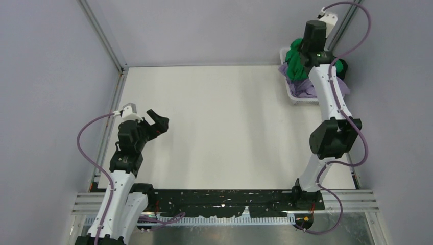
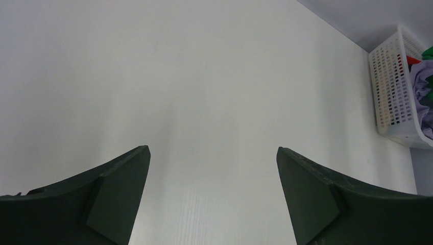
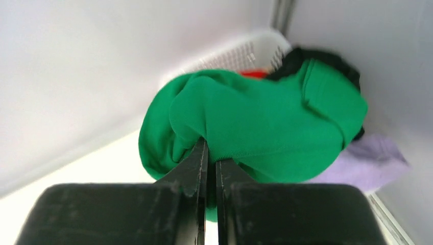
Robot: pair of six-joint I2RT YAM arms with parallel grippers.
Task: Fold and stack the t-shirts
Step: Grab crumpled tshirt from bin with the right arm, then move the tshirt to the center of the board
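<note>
My right gripper (image 3: 210, 145) is clenched on a bunched fold of the green t-shirt (image 3: 255, 122), which is being lifted off the heap in the white basket (image 3: 240, 53) at the table's (image 1: 214, 117) far right corner. My left gripper (image 2: 212, 149) hangs spread wide over bare tabletop at the near left, holding nothing. I judge the pinch thin: soft knit could slip out on a lift. The green cloth might also drag the lavender shirt (image 3: 365, 158) or the black one (image 3: 327, 58) out with it, or tip the light basket. The shirts are limp, matte and rumpled. The basket is stiff slotted plastic, the table smooth.
</note>
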